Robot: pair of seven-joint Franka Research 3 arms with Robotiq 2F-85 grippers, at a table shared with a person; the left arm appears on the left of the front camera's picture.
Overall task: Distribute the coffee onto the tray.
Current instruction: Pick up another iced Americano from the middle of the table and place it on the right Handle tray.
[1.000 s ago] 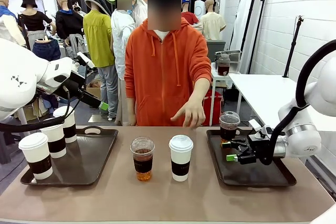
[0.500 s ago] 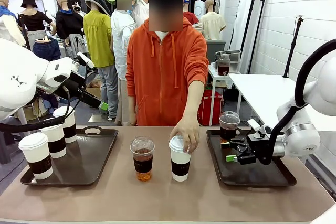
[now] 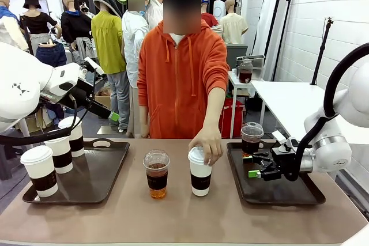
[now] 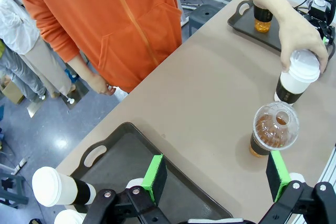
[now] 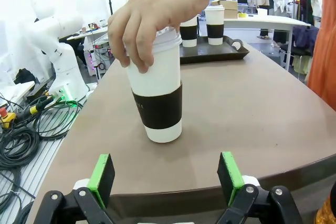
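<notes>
Right claw (image 3: 257,166) hangs released over R tray (image 3: 288,195); L claw (image 4: 216,176) released too. Cup (image 3: 200,176) stands mid-counter (image 3: 115,217), person's hand (image 3: 206,145) on lid (image 3: 194,155). I reckon it's light, thin-walled, crushable: grip at band (image 3: 200,183), gentle squeeze, keep upright.

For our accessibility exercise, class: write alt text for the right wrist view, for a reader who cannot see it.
A person's hand grips the lid of a white cup with a dark band, on the table just ahead of the open right gripper. Farther off, a dark tray holds two more cups.
</notes>
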